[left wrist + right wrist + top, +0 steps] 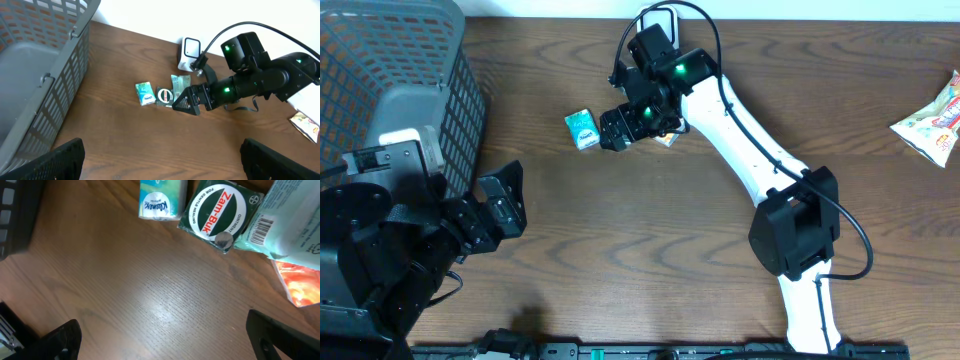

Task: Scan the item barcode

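Note:
Three small items lie together near the table's far middle: a teal tissue pack [582, 128] [159, 200], a green Zam-Buk box [217, 215] [163, 96], and a pale green packet [292, 215] [180, 82] with a barcode [261, 230] facing up. My right gripper [617, 130] [165, 340] hovers open just above the table, next to these items, with nothing between its fingers [285, 340]. A white scanner [656, 20] [190, 50] stands at the far edge behind them. My left gripper [500, 205] [160, 160] is open and empty at the near left.
A grey mesh basket [460, 90] [60, 75] fills the far left. A snack bag [932, 120] [305, 125] lies at the far right. An orange packet [300, 282] sticks out from under the pale green one. The right arm [750, 140] crosses the middle of the table.

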Available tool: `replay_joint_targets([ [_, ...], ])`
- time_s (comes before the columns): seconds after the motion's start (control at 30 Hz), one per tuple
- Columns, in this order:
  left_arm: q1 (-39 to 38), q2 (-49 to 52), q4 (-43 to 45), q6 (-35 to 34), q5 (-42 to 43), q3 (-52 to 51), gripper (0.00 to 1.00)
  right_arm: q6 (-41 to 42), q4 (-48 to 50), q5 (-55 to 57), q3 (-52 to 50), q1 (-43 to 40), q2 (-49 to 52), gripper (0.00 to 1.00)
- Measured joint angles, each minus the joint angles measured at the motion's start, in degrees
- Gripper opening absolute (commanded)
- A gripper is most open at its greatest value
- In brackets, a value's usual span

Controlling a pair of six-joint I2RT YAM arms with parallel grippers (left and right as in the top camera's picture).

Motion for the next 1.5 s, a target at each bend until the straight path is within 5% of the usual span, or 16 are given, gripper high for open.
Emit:
replay_joint_targets([
  [0.4,0.0,0.0,0.0,0.0,0.0,0.0,0.98,0.55,0.46,0.55,0.0,1.44,0.0,0.99],
  [0.9,0.0,0.0,0.0,0.0,0.0,0.0,0.98,13.55,3.89,20.44,0.0,-1.49,0.0,0.99],
  [0.97,0.0,0.0,0.0,0.0,0.0,0.0,0.98,14.03,3.87,21.33,0.0,-2.62,0.0,0.89],
  [1.07,0.0,0.0,0.0,0.0,0.0,0.0,0.98,14.56,3.78,22.25,0.0,-4.09,0.0,0.59],
  [1.23,0.0,0.0,0.0,0.0,-0.02,0.0,0.98,15.41,4.35,23.06,-1.44,-4.96,0.0,0.31],
  [1.4,0.0,0.0,0.0,0.0,0.0,0.0,0.98,15.89,8.57,24.09,-6.88,-5.01,0.0,0.15],
  [1.5,0.0,0.0,0.0,0.0,0.0,0.0,0.98,17.51,11.39,24.44,-10.32,-5.11,0.0,0.14],
])
